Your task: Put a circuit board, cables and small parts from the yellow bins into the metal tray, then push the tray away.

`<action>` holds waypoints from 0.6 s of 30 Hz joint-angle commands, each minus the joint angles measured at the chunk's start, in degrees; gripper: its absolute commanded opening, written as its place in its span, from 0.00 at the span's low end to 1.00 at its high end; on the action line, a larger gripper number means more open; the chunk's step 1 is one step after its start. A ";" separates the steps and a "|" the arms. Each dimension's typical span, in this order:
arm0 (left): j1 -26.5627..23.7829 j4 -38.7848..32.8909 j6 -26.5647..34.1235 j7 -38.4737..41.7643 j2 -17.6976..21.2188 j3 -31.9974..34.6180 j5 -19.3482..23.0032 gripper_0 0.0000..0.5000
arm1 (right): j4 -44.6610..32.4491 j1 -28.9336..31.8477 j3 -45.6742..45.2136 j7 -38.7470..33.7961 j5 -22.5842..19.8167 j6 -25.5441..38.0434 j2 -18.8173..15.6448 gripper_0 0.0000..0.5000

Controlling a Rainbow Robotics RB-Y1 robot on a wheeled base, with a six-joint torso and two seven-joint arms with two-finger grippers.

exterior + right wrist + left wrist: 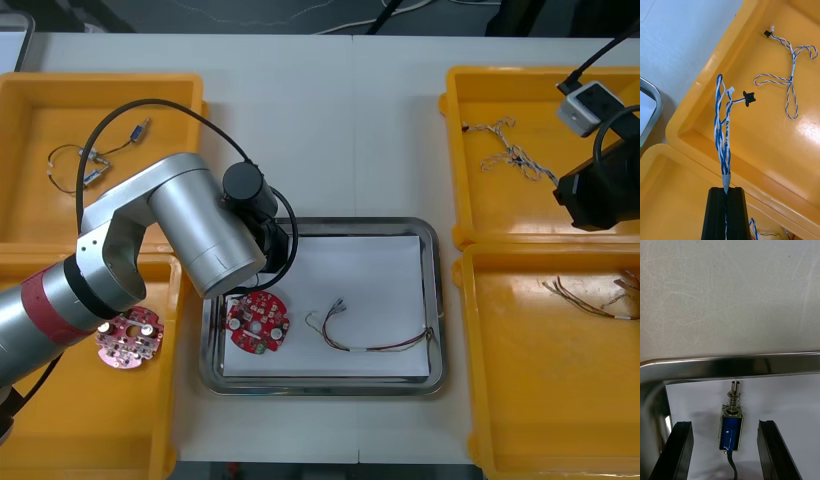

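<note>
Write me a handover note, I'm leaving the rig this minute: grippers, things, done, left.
Left gripper: open, low over the left part of the metal tray, a small metal part lying on the white inside between its fingers.
Right gripper: shut on a twisted blue and white cable, held above the right far bin.
Done: circuit board, red and yellow cable and that small part are in the tray.
Left: bring the blue and white cable to the tray, then push the tray away.
</note>
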 commanded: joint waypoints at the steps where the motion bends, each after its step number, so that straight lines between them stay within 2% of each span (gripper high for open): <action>1: -2.24 -2.26 -0.38 -0.57 -0.59 -0.62 -0.34 1.00 | -2.83 0.51 1.18 2.74 -1.17 0.19 -2.18 0.00; 8: -2.24 -6.39 3.40 -0.83 0.55 2.54 2.82 1.00 | -3.01 0.33 1.88 2.92 -1.97 0.19 -2.18 0.00; 18: -2.24 -11.23 10.08 -7.25 3.54 12.83 11.43 1.00 | -2.92 -0.37 2.58 2.57 -1.44 0.19 -2.18 0.00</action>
